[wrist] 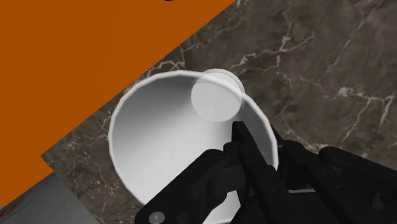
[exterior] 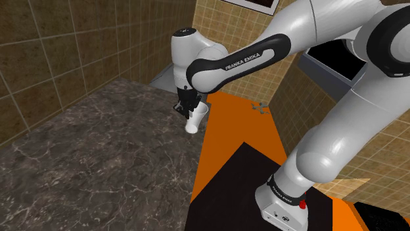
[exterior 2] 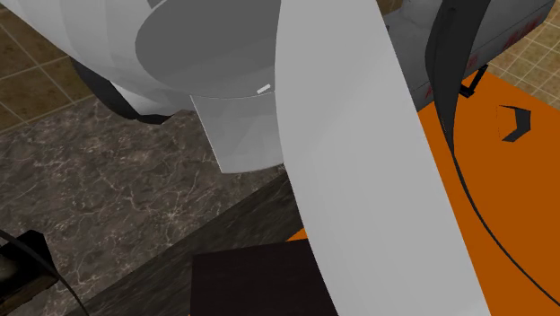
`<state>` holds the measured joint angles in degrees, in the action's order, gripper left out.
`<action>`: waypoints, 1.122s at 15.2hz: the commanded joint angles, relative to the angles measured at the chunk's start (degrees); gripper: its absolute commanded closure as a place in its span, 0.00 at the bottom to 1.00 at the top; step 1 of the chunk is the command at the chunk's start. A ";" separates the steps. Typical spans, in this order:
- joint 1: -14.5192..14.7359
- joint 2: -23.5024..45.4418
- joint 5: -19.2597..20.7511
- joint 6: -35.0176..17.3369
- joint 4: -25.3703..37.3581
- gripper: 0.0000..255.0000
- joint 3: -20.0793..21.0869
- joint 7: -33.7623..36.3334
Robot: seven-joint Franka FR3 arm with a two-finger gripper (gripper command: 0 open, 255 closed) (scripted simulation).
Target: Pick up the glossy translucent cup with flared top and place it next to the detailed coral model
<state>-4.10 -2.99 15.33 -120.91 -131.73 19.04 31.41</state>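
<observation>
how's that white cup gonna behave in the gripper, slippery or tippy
Probably light: the white flared cup looks thin-walled and empty. Likely slippery, since it looks smooth and the gripper pinches just one side of the wall. Set down, it may tip easily: its base is far narrower than its mouth.
</observation>
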 commanded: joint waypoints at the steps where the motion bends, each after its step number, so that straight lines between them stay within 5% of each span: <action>1: 0.00 -0.01 0.00 0.00 0.00 1.00 0.00 0.00; 17: 0.26 -5.44 -3.15 10.85 6.30 1.00 -0.33 -4.23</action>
<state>-3.87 -8.19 12.31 -110.73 -125.88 18.71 27.35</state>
